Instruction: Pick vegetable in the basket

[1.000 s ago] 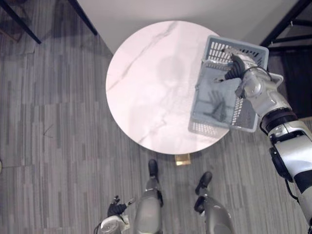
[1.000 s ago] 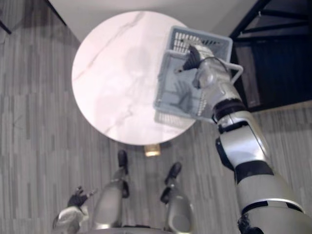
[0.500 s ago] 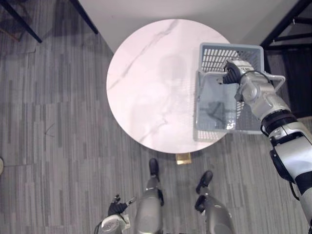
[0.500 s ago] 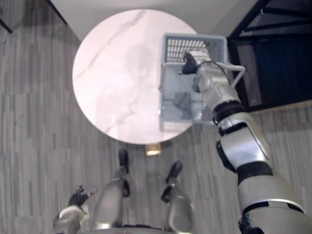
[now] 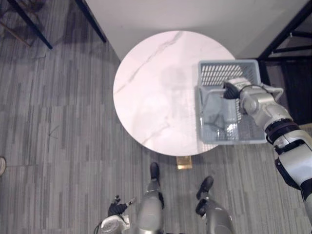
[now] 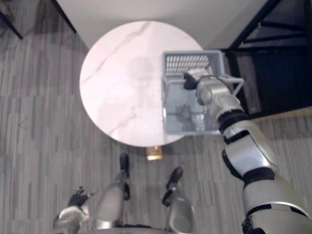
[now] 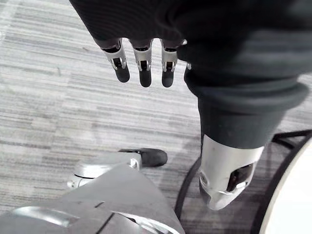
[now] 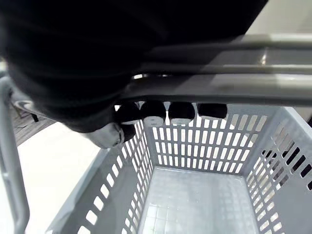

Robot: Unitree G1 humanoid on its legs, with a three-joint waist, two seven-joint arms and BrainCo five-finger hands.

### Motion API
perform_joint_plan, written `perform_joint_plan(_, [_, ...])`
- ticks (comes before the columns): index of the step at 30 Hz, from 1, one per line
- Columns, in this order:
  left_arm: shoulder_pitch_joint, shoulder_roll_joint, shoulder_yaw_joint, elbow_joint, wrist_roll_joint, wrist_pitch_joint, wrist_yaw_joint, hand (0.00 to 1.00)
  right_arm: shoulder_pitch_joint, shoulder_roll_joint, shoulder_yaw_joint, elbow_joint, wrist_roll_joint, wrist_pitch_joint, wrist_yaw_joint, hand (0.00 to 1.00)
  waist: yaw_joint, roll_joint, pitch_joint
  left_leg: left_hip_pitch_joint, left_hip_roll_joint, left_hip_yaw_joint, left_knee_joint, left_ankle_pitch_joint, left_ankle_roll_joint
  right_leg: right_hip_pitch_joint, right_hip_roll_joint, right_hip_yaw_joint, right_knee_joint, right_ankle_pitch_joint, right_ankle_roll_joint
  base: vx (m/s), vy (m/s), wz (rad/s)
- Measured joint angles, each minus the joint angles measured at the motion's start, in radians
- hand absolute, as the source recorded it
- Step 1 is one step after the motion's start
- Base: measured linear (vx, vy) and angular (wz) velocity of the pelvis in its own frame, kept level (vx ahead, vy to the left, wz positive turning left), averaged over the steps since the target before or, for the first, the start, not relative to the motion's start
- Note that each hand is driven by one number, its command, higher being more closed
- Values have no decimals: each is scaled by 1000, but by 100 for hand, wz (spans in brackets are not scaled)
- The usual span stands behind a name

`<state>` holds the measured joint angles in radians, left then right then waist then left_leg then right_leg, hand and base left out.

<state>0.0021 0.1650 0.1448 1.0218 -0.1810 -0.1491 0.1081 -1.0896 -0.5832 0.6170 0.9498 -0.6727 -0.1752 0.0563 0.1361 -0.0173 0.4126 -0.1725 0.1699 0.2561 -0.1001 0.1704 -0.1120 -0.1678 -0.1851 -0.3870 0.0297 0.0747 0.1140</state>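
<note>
Here, right hand (image 5: 234,90) curls fingers (image 8: 181,112) round the basket (image 5: 226,74) handle (image 8: 219,90).

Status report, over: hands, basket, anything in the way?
Copy: right hand curled on the handle of the basket; left hand open, idle low. The basket is empty, overhanging the right edge of the table. Nothing blocking it.

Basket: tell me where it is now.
In the left eye view the grey basket is at the white round table's right edge, overhanging it, its handle gripped by the right hand.
</note>
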Motion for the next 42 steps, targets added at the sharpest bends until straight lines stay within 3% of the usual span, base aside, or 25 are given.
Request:
perform_joint_plan(3, [1, 5, 4, 3, 12, 7, -4, 0, 50, -1, 38, -80, 1, -14, 29, 100, -23, -11, -10, 23, 7, 11, -3, -1, -1, 23, 10, 12, -16, 1, 0, -23, -16, -15])
perform_joint_plan(7, [13, 15, 9, 14, 48, 19, -6, 0, 160, -28, 85, -254, 10, -61, 68, 100, -47, -50, -100, 52, 27, 48, -2, -9, -12, 40, 32, 45, -49, 15, -10, 47, -35, -25])
perform_joint_plan(11, [17, 17, 2, 14, 70, 23, -7, 0, 223, -82, 118, -366, 46, -94, 100, 100, -75, -68, -179, 62, 36, 68, 0, -13, -17, 43, 43, 64, -65, 22, -13, 64, -33, -19])
perform_joint_plan(18, [62, 16, -26, 25, 117, 27, -10, 0, 398, -250, 107, -573, 87, -115, 108, 100, -105, -66, -254, 114, 37, 114, -3, -28, -24, 70, 51, 109, -83, 30, -9, 13, -6, -18])
perform_joint_plan(28, [115, 13, -44, 45, 168, 29, -30, 0, 803, -356, -75, -741, 142, -166, 137, 100, -139, -54, -310, 161, 26, 173, -3, -51, -28, 73, 44, 172, -82, 36, 0, 14, 5, -17])
perform_joint_plan(31, [130, 11, -61, 53, 183, 30, -36, 0, 920, -378, -159, -745, 137, -165, 135, 100, -162, -40, -321, 161, 14, 178, -3, -57, -26, 71, 33, 179, -82, 37, 7, 12, 13, -5])
perform_joint_plan(34, [139, 4, -67, 53, 204, 30, -39, 0, 1017, -385, -259, -732, 127, -165, 123, 100, -163, -29, -329, 177, 10, 198, -3, -66, -29, 72, 31, 198, -82, 39, 9, 19, 10, -15])
perform_joint_plan(42, [156, -6, -74, 54, 206, 30, -46, 0, 1145, -363, -351, -576, 41, -163, 66, 100, -176, -9, -356, 183, -10, 198, -3, -74, -21, 78, 11, 200, -82, 37, 7, 4, 1, -1])
